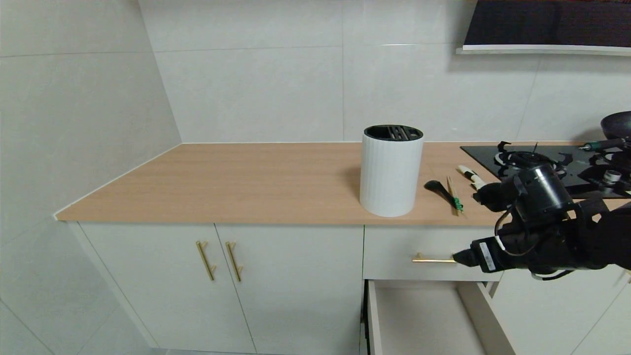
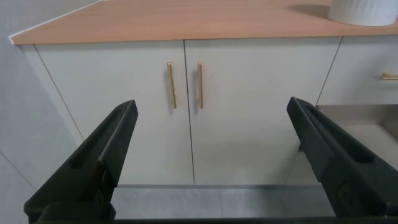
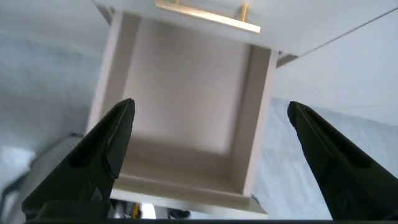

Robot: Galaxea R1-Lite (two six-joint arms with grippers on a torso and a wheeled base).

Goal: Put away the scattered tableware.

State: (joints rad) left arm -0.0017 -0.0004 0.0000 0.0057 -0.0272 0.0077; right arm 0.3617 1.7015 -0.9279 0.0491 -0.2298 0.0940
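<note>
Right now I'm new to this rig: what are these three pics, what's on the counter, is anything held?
It's a two-armed robot on wheels, with one camera on its head and one on each wrist. The head view looks down at a kitchen counter. On it stands a white holder, and beside that lie a black spoon, chopsticks and a white-handled utensil. The stove is to the right. Below them a drawer stands open, and the right arm hangs in front of it. The left wrist view looks past the left gripper at the cabinet doors. The right wrist view looks past the right gripper into the drawer. The dark wedges at each side are the fingers. Both grippers are open and hold nothing.
</note>
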